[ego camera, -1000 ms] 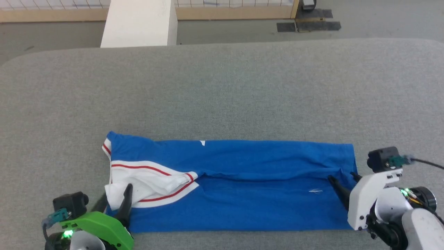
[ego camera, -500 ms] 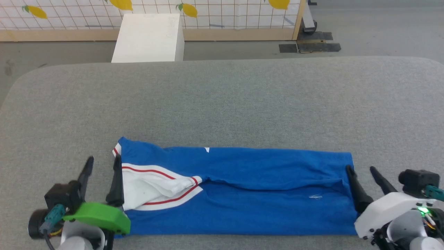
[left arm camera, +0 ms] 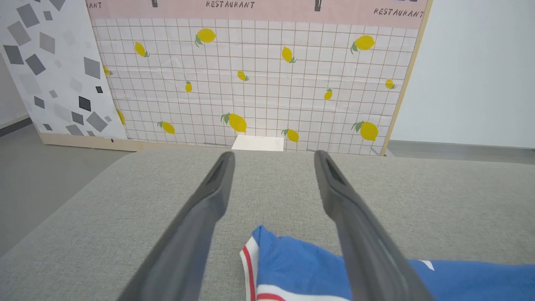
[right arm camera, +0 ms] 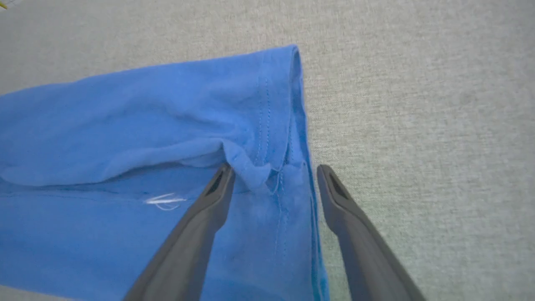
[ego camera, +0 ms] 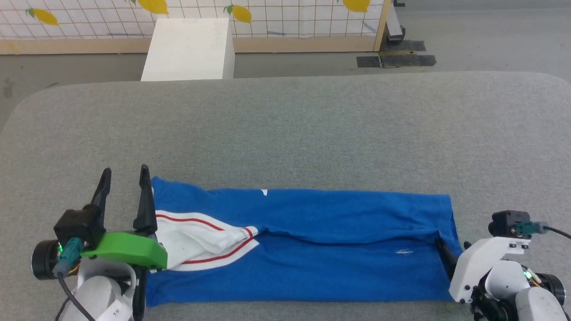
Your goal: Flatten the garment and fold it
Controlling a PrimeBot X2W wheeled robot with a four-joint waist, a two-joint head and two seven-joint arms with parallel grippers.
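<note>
The garment (ego camera: 312,263), a bright blue T-shirt, lies folded into a long strip near the front edge of the grey table (ego camera: 285,133). Its white sleeve (ego camera: 196,245) with red stripes rests on top at the left end. My left gripper (ego camera: 125,170) is open just past the shirt's left edge, its right finger (ego camera: 145,196) beside the cloth; the left wrist view shows the blue corner (left arm camera: 292,263) low between the open left gripper (left arm camera: 273,154). My right gripper (ego camera: 453,244) is open at the right end; in the right wrist view the right gripper (right arm camera: 274,168) straddles the puckered hem (right arm camera: 255,175).
Beyond the table's far edge stands a white box (ego camera: 187,49) before a lemon-printed grid panel (ego camera: 267,9). Dark mats (ego camera: 395,60) lie on the floor at the back right. Bare grey tabletop stretches behind the shirt.
The left gripper has left the white sleeve and risen, tilting up. The right gripper is still at the right hem. The head camera tilted up earlier.
</note>
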